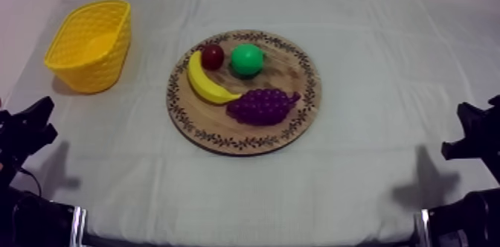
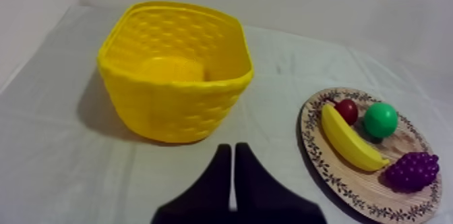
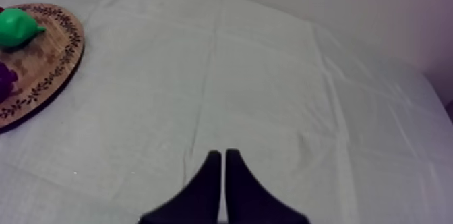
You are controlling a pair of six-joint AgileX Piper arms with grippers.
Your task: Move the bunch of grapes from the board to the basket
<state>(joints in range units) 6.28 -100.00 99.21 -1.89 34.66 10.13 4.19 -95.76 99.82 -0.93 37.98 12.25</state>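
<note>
The purple bunch of grapes (image 1: 263, 106) lies on the near right part of the round wooden board (image 1: 297, 120), touching the banana (image 1: 206, 82). From the left wrist, the grapes (image 2: 411, 171) lie at the board's right edge. The yellow basket (image 1: 91, 43) stands empty at the far left of the table. My left gripper (image 1: 30, 125) is raised at the left edge; its fingers (image 2: 232, 166) lie together as a narrow wedge, just short of the basket (image 2: 175, 71). My right gripper (image 1: 469, 127) is raised at the right, its fingers (image 3: 223, 173) together over bare cloth.
On the board's far part sit a small red fruit (image 1: 213, 56) and a green pear (image 1: 246, 59), behind the banana. Grey-white cloth (image 1: 372, 183) spreads between the board and both arms. The right wrist view catches the board's rim (image 3: 64, 51) with the pear (image 3: 17, 28).
</note>
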